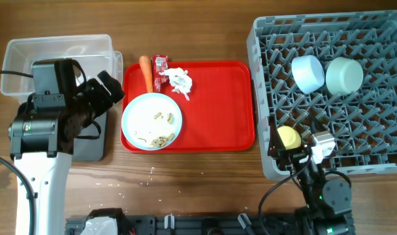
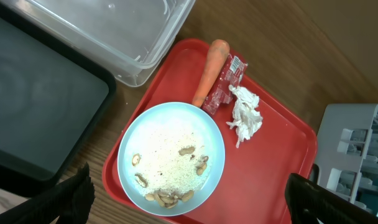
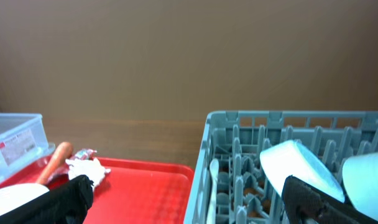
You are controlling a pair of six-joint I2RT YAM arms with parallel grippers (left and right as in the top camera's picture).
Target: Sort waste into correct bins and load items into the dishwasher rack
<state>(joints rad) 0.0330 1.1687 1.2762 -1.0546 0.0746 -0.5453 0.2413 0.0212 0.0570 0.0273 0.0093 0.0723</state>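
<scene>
A round pale blue plate (image 1: pixel 151 121) with tan crumbs (image 2: pixel 170 196) sits on the red tray (image 1: pixel 218 111). An orange carrot (image 1: pixel 146 73), a red wrapper (image 1: pixel 160 65) and a crumpled white tissue (image 1: pixel 179 79) lie at the tray's back left. My left gripper (image 1: pixel 104 94) is open and empty above the black bin (image 1: pixel 91 140), next to the clear tub (image 1: pixel 58 55). The grey rack (image 1: pixel 335 91) holds a pale blue bowl (image 1: pixel 307 73), a pale green bowl (image 1: pixel 344 75), a yellow bowl (image 1: pixel 288 138) and a white spoon (image 3: pixel 214 180). My right gripper (image 1: pixel 295 156) is open and empty at the rack's front left corner.
The tray lies between the bins on the left and the rack on the right. Bare wooden table shows in front of the tray (image 1: pixel 198 176). My left arm's body covers the table's left front.
</scene>
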